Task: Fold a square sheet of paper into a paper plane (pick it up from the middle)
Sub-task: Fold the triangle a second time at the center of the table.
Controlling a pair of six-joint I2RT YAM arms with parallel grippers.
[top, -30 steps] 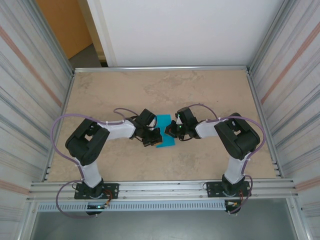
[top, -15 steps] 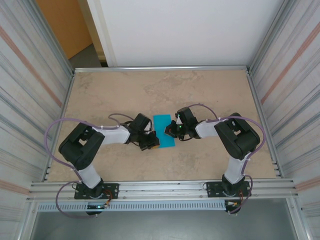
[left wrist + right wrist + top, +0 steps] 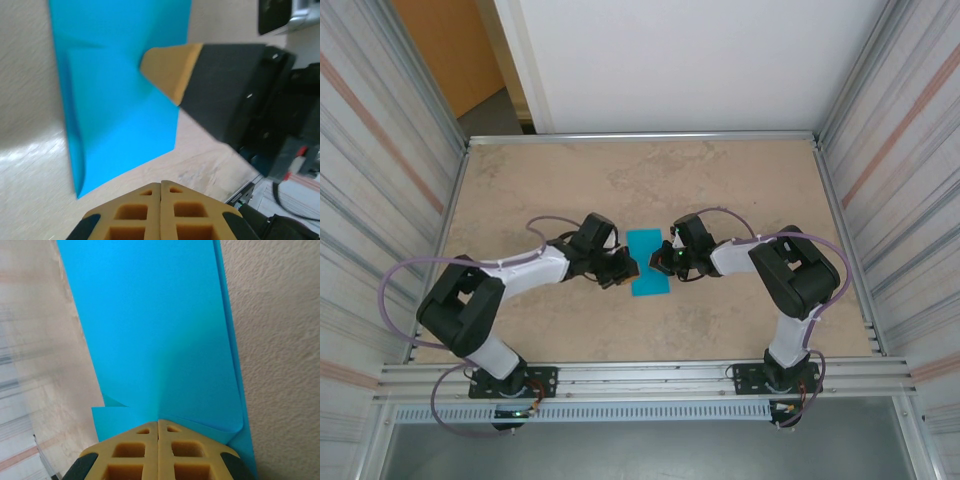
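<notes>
The square sheet of paper point(image 3: 648, 263) lies folded into a narrow turquoise rectangle at the table's middle, between my two grippers. My left gripper point(image 3: 625, 269) is shut at the paper's left edge. In the left wrist view its closed tips point(image 3: 160, 184) hover over bare table just short of the paper point(image 3: 120, 95). My right gripper point(image 3: 666, 262) is shut too, its tip pressing down on the paper's right side. In the right wrist view the shut right gripper point(image 3: 158, 421) rests on the paper point(image 3: 155, 330), where a layer curls up beside it. The right gripper's fingertip point(image 3: 170, 67) touches the sheet in the left wrist view.
The beige tabletop point(image 3: 620, 180) is walled by metal rails and corrugated side panels point(image 3: 380, 200). Both arms' elbows and cables reach in from the near edge.
The left arm has swung its elbow out to the left, and its gripper has lifted at the paper's left edge, uncovering more of the sheet. The right gripper has stayed put.
</notes>
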